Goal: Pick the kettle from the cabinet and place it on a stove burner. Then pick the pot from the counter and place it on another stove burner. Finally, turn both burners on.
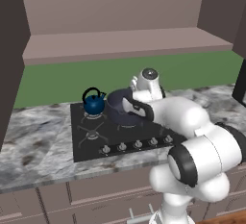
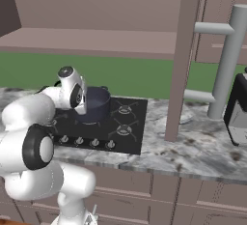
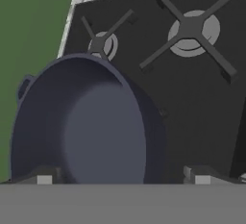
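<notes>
Spread fingers [image 3: 44, 177] astride pot [image 3: 81, 122] rim

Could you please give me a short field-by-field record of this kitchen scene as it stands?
kettle: on a rear burner of the cooktop, upright
pot: on the cooktop beside the kettle
gripper: open, fingers on either side of the pot's near rim
cabinet: shelf bare
knobs: five along the cooktop's front edge; settings not readable
counter: marble, around the cooktop
</notes>
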Robot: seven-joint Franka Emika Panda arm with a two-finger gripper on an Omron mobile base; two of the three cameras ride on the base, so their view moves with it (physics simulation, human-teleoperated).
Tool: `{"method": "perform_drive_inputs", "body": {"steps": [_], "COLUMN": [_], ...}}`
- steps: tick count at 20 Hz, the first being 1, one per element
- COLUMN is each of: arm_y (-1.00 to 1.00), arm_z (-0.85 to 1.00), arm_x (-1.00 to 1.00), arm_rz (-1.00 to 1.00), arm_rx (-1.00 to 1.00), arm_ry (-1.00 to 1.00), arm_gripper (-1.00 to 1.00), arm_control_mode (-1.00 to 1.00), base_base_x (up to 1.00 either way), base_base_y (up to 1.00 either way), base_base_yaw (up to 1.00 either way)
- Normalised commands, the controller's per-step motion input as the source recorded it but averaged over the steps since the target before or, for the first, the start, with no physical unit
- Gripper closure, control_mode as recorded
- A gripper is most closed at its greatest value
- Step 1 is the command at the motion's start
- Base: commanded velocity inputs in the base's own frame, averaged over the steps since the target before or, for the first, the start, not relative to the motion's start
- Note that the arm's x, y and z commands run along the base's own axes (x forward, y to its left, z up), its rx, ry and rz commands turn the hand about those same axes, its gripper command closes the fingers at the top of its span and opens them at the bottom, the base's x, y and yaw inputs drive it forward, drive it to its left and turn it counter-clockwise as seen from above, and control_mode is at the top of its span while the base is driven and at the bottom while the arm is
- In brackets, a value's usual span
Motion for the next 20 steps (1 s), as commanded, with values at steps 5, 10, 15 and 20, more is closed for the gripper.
{"method": "perform_drive_inputs", "body": {"steps": [5, 10, 15, 20], "arm_y": [0.09, 0.04, 0.1, 0.14], "arm_z": [0.0, 0.17, 0.22, 0.2], "arm_x": [-0.52, -0.37, -0.36, -0.37], "arm_rz": [0.02, 0.03, 0.04, 0.07], "arm_rx": [0.0, 0.0, 0.0, -0.01], "arm_ry": [-0.07, -0.03, 0.0, 0.0], "arm_gripper": [-1.0, -1.0, -1.0, -1.0], "arm_control_mode": [-1.0, -1.0, -1.0, -1.0], "base_base_x": [0.0, 0.0, 0.0, 0.0], "base_base_y": [0.0, 0.0, 0.0, 0.0], "base_base_yaw": [0.0, 0.0, 0.0, 0.0]}}
